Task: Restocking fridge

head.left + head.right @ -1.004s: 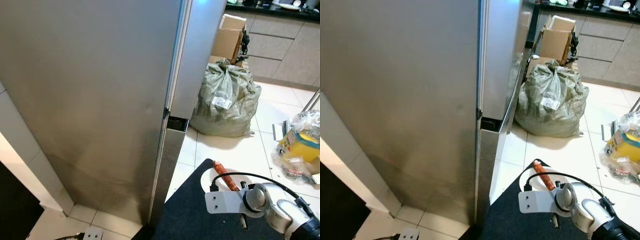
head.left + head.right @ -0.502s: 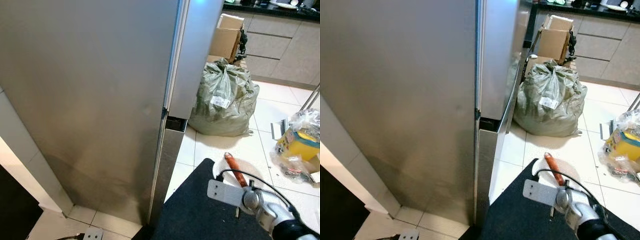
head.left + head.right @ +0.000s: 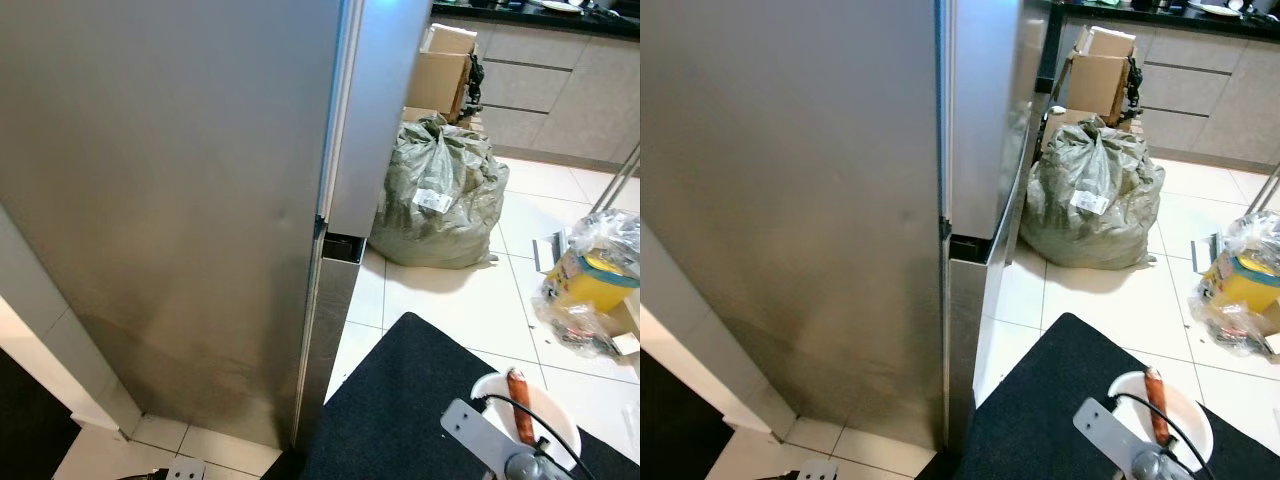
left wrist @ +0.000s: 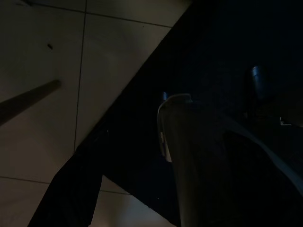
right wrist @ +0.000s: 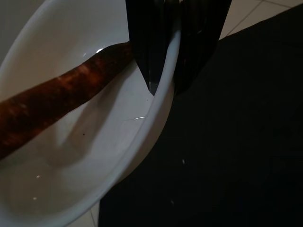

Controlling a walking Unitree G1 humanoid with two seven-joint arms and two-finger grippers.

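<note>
The tall steel fridge [image 3: 200, 200] stands shut on my left, its door edge [image 3: 335, 180] facing me. My right gripper [image 5: 165, 87] is shut on the rim of a white bowl [image 5: 71, 165], one finger inside and one outside. A reddish-brown sausage [image 5: 57, 99] lies across the bowl. In the eye views the bowl [image 3: 558, 428] with the sausage [image 3: 520, 395] hangs low at the right over the black mat, behind the arm's silver bracket [image 3: 478, 432]. The left wrist view is very dark, with pale floor tiles [image 4: 42, 56] and the mat's edge.
A black mat [image 3: 400, 400] covers the floor before me. A stuffed grey-green sack [image 3: 440, 195] sits by the fridge's far corner, with cardboard boxes [image 3: 440, 70] behind it. A plastic bag with a yellow pack [image 3: 590, 285] lies at the right. Kitchen cabinets [image 3: 560, 90] line the back.
The right arm has drawn the bowl with the sausage down and to the right, closer to me. The camera has shifted slightly too.
</note>
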